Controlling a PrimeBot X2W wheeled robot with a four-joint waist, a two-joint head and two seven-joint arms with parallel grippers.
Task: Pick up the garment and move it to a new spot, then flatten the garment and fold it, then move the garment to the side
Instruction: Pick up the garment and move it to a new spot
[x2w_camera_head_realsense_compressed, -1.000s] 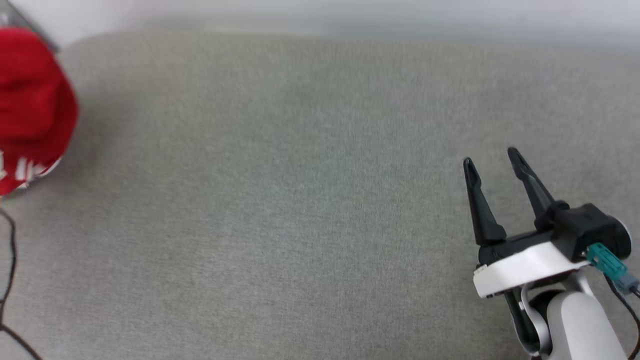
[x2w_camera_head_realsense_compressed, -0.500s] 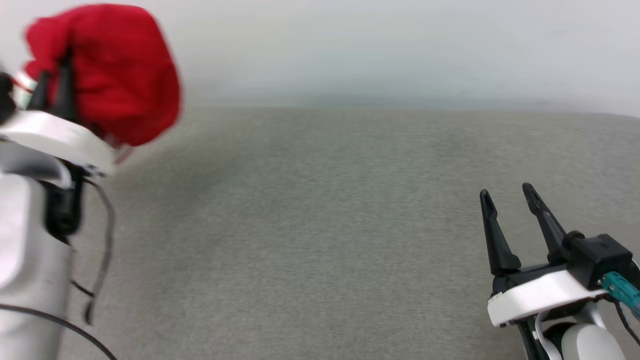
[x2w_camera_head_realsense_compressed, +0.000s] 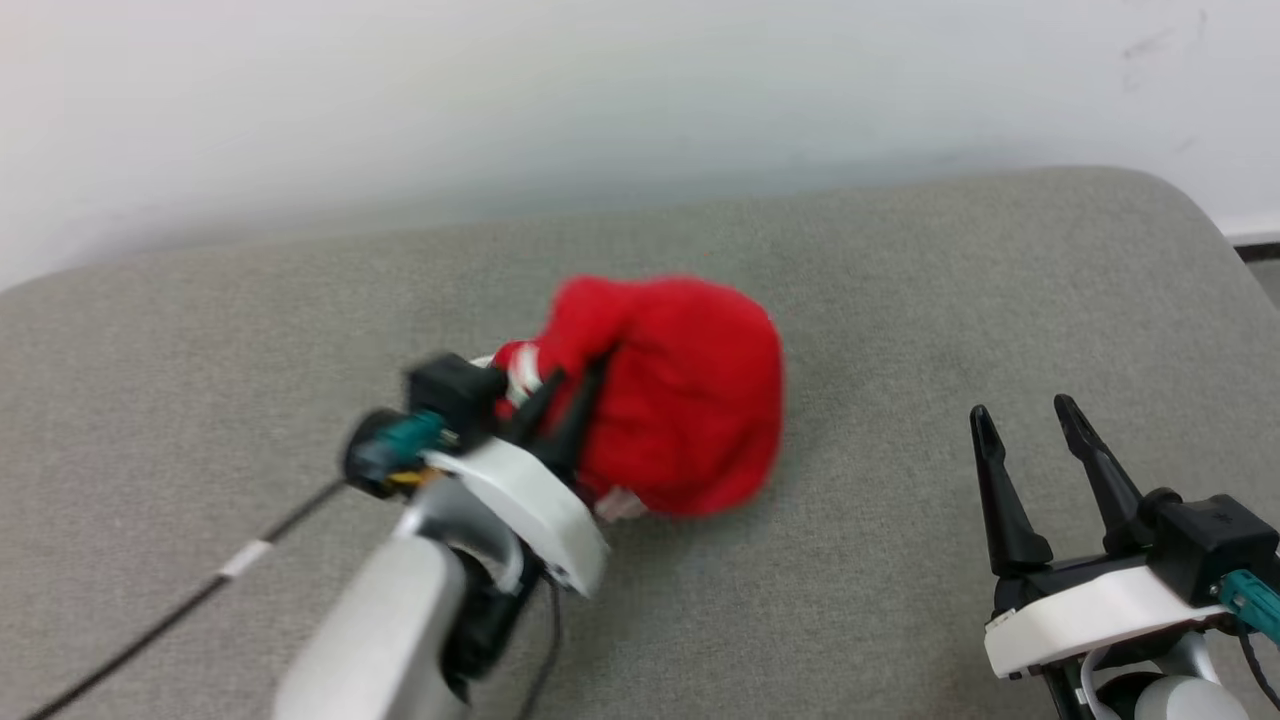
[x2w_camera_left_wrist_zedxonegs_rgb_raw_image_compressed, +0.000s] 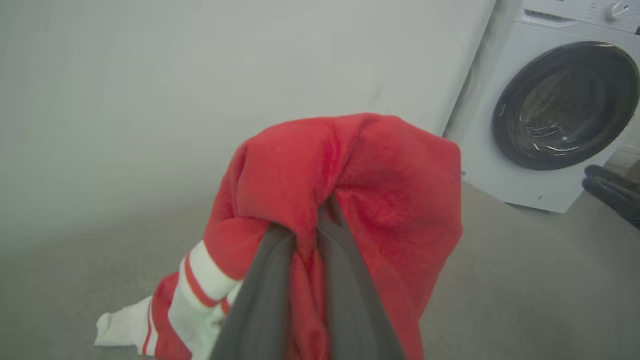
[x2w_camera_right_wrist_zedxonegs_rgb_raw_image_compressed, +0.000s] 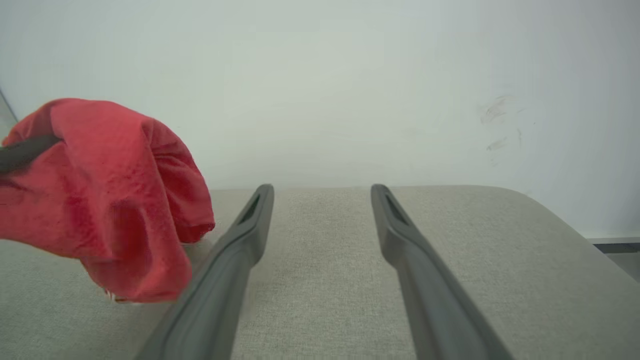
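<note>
Now, garment: the bright red jersey of thin soft fabric is bunched into a rounded lump near the middle of the grey woven padded surface, closer to its far edge.
Garment's axis: crumpled as it is, the garment has no clear long axis; in the right wrist view it droops from the gripped fold at its top down toward the surface.
Garment's trim end: a white band with red stripes trails down and to the left in the left wrist view; whether it touches the surface I cannot tell.
Left pincer: the left pincer is clamped on a fold of the garment, its two dark fingers nearly together and pointing toward the pale wall.
Right pincer: the right pincer is spread wide and empty, well apart from the garment.
Background: a white front-loading washing machine stands beyond the surface.
</note>
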